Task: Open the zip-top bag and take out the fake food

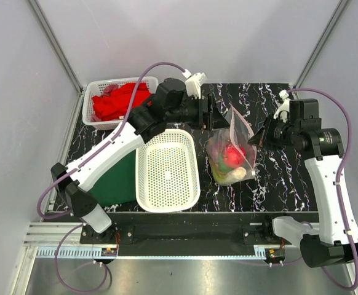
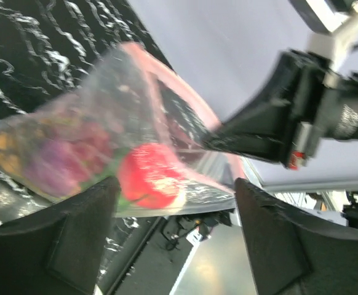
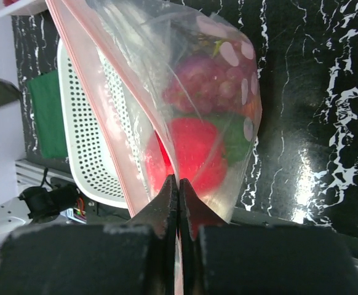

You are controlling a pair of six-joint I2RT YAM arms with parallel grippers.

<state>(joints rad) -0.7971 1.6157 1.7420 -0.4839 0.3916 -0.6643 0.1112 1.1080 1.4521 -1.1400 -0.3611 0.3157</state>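
The clear zip-top bag (image 1: 231, 150) with a pinkish-red zip strip hangs from my right gripper above the black marbled table, its upper edge lifted. Inside it I see a red apple (image 3: 188, 153), purple grapes (image 3: 203, 83) and a green piece (image 3: 234, 138). My right gripper (image 1: 254, 138) is shut on the bag's plastic at the mouth edge (image 3: 179, 187). My left gripper (image 1: 211, 112) is wide open just left of the bag's top. In the left wrist view the bag (image 2: 105, 141) and apple (image 2: 148, 175) lie just beyond the left gripper (image 2: 176, 196), whose fingers do not touch it.
A white perforated basket (image 1: 167, 169) lies directly left of the bag. A second white basket (image 1: 99, 86) with red cloth (image 1: 120, 101) is at the back left. A green cloth (image 1: 120, 178) lies under the left arm. The table's front edge is some way in front of the bag.
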